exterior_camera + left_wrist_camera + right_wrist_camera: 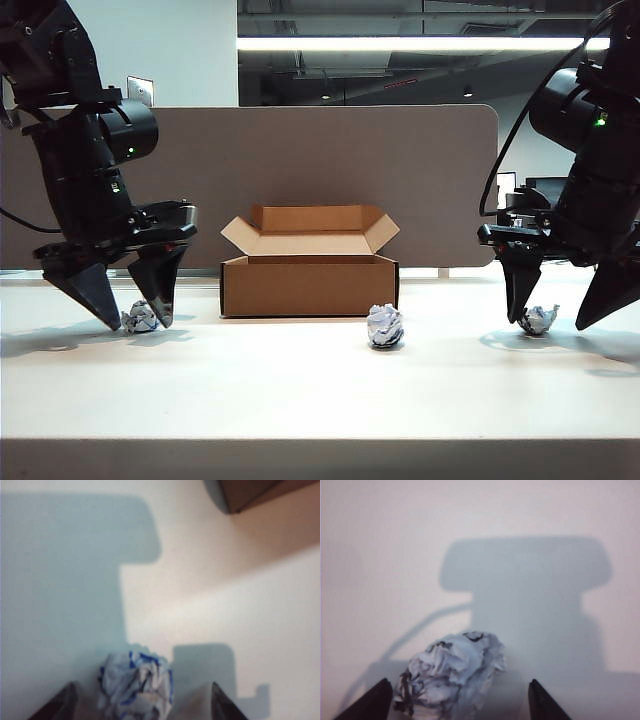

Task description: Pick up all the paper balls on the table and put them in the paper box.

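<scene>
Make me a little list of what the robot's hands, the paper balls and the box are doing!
left gripper: open, low over the table, fingers either side of the left ball
right gripper: open, low, fingers either side of the right ball
middle ball: on the table in front of the box, untouched
box: flaps open, at the back, between the arms
balls seen in box: none; its inside is hidden
</scene>
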